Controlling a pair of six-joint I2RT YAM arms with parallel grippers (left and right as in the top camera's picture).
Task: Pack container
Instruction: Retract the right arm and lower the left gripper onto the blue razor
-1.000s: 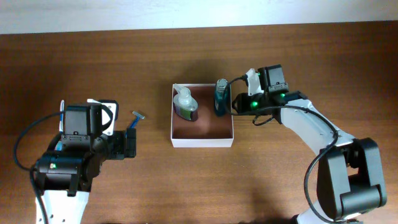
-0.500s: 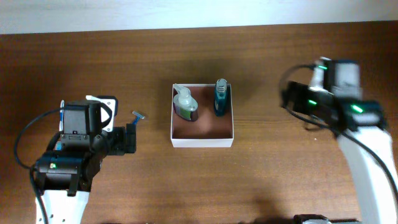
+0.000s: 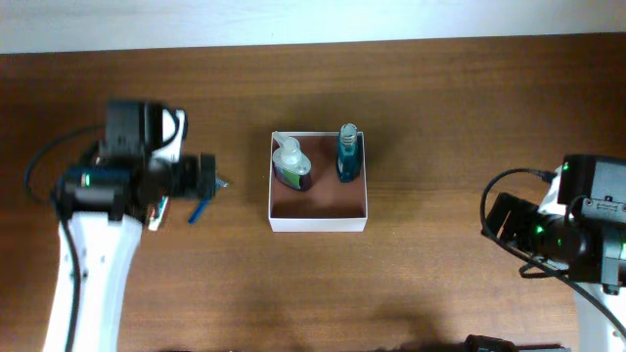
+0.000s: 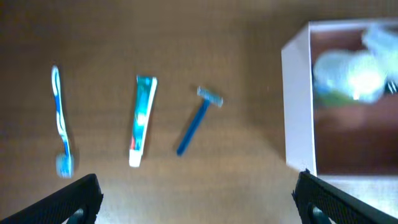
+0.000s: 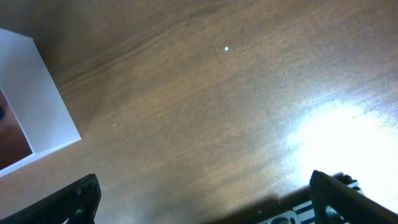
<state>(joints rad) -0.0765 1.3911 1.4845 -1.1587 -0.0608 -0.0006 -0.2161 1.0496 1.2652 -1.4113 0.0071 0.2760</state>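
Now right hand (image 5: 202, 200), spread, has left the container (image 3: 318, 223). Left hand (image 4: 198, 202), spread, moved up; razor (image 4: 198, 121) just ahead, likely next.

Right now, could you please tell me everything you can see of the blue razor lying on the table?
The razor is a slim disposable one, plastic by the look: a straight blue handle with a short pale head set crosswise. It lies flat and slanted on the wooden table, between the toothpaste tube and the white-walled container, apart from both, head nearer the container. Only the table touches it; nothing grips it. Blur hides the blade detail.
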